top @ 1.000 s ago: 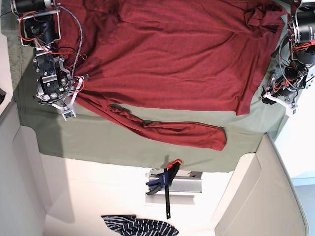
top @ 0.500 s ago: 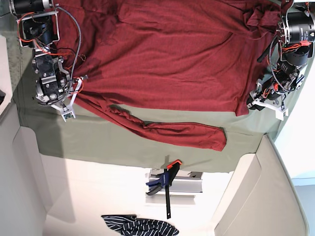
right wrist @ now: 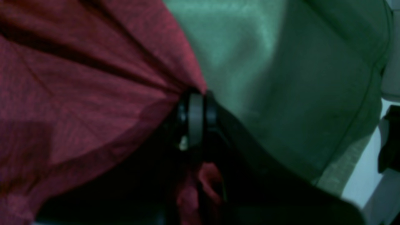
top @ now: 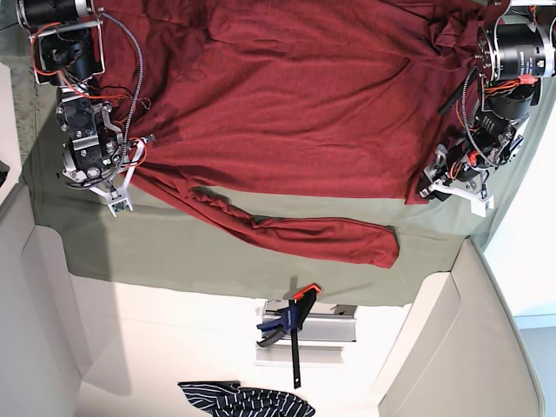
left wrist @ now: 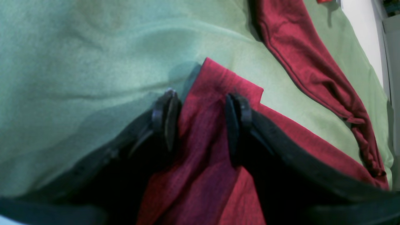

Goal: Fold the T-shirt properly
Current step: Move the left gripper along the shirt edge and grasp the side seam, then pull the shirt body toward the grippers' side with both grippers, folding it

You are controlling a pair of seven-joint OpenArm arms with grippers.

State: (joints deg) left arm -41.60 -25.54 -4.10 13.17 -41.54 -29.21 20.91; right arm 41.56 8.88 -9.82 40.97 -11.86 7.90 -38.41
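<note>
Two pincers at the shirt (top: 295, 87) hem | shirt spread flat on green-covered table (top: 174, 252), one sleeve (top: 321, 234) lying loose beside the hem | left pincer (left wrist: 201, 122) jaws apart, straddling the hem corner, not clamped | right pincer (right wrist: 196, 118) pressed closed on the shirt edge

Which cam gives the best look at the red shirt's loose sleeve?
Base view: the whole sleeve lies stretched across the green cloth, cuff included. Left wrist catches only a stretch of it beyond the left hand. Right wrist shows only T-shirt fabric bunched at the right hand, no clear sleeve.
</note>
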